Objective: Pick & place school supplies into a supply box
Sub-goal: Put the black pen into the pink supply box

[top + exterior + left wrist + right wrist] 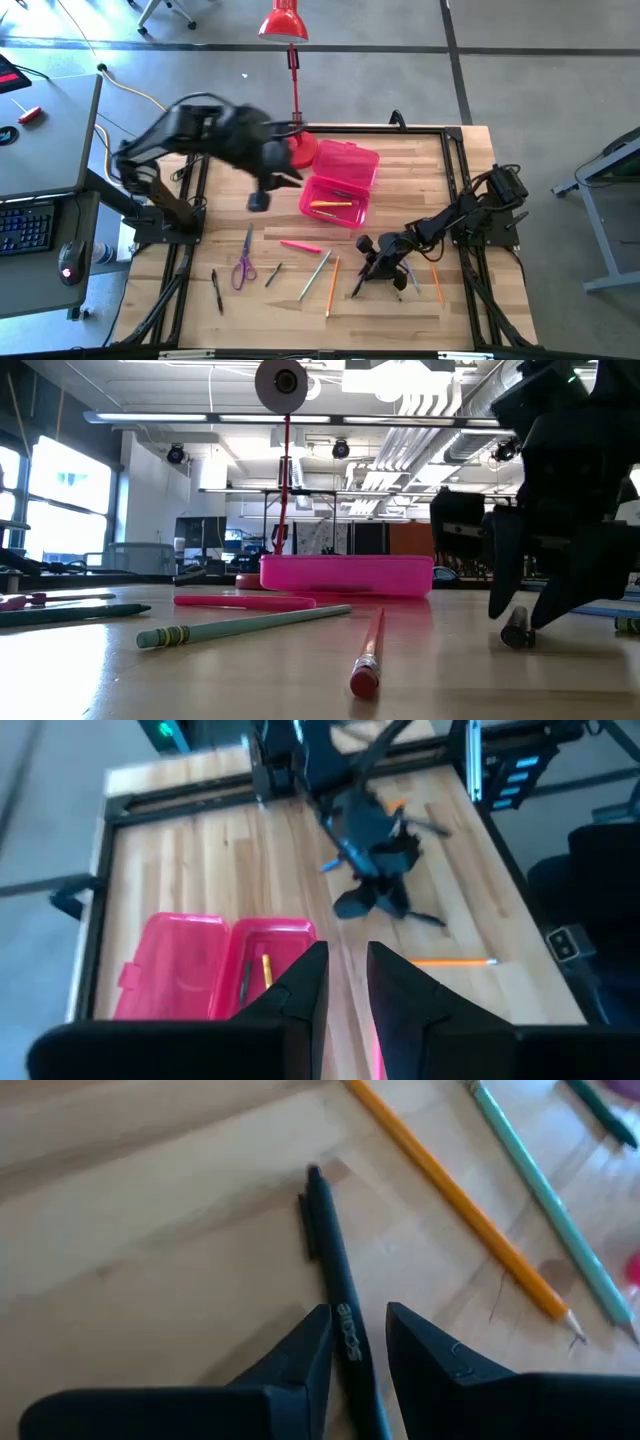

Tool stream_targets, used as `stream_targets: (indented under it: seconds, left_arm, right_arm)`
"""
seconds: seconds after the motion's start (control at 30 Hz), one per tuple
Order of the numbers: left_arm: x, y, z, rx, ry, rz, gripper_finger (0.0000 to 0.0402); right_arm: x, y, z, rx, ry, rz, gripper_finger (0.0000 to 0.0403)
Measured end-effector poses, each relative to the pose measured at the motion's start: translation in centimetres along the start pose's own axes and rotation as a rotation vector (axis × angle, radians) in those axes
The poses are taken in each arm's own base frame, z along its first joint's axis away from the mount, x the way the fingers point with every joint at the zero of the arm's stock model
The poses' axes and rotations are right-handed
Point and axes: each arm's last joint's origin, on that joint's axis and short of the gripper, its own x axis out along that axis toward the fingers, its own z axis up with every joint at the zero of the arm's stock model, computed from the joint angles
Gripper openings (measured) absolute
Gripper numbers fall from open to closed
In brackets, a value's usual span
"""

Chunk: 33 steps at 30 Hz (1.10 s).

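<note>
One pink supply box [340, 183] lies open on the tabletop [230, 300], two pens inside. The right pincer [355, 1342] straddles one black pen [335, 1285], fingers not closed. The left pincer [345, 982], narrowly open, holds nothing.

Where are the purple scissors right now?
In the high view the purple scissors lie on the table's left side, below the pink supply box, between a black pen and a short dark pencil.
</note>
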Motion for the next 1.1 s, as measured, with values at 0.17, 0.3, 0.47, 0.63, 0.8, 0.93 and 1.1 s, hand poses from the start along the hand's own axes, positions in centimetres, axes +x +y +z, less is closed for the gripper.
stream_targets:
  seconds: [0.17,0.3,0.47,0.63,0.8,0.93,1.1]
  left_arm:
    - [-3.1,-3.5,-0.5,-0.01,-0.025,0.043,0.0101]
    - [-3.7,-5.8,-1.3,-0.033,0.03,0.156,0.0101]
    - [-1.1,-8.0,-2.8,-0.036,0.14,0.319,0.0101]
    - [1.8,-9.4,-6.0,-0.099,0.229,0.392,0.0101]
    - [4.8,-9.7,-10.2,-0.203,0.246,0.511,0.0101]
    - [6.9,-9.8,-13.6,-0.34,0.175,0.552,0.0101]
    - [10.7,-10.4,-17.3,-0.434,0.095,0.508,0.0101]
  right_arm:
    - [0.8,-0.5,-1.7,0.035,-0.004,0.049,0.0052]
    - [1.3,-0.8,-2.3,0.04,-0.05,0.084,0.0012]
    - [1.4,-0.8,-1.4,0.04,-0.132,0.072,0.002]
    - [0.9,-0.8,1.6,-0.019,-0.236,0.011,0.0008]
    - [-0.2,-1.6,5.8,-0.032,-0.191,-0.109,0.0013]
    - [-1.9,-3.4,9.4,-0.022,0.01,-0.356,0.0008]
    - [-4.0,-7.1,11.5,0.085,0.171,-0.726,0.0015]
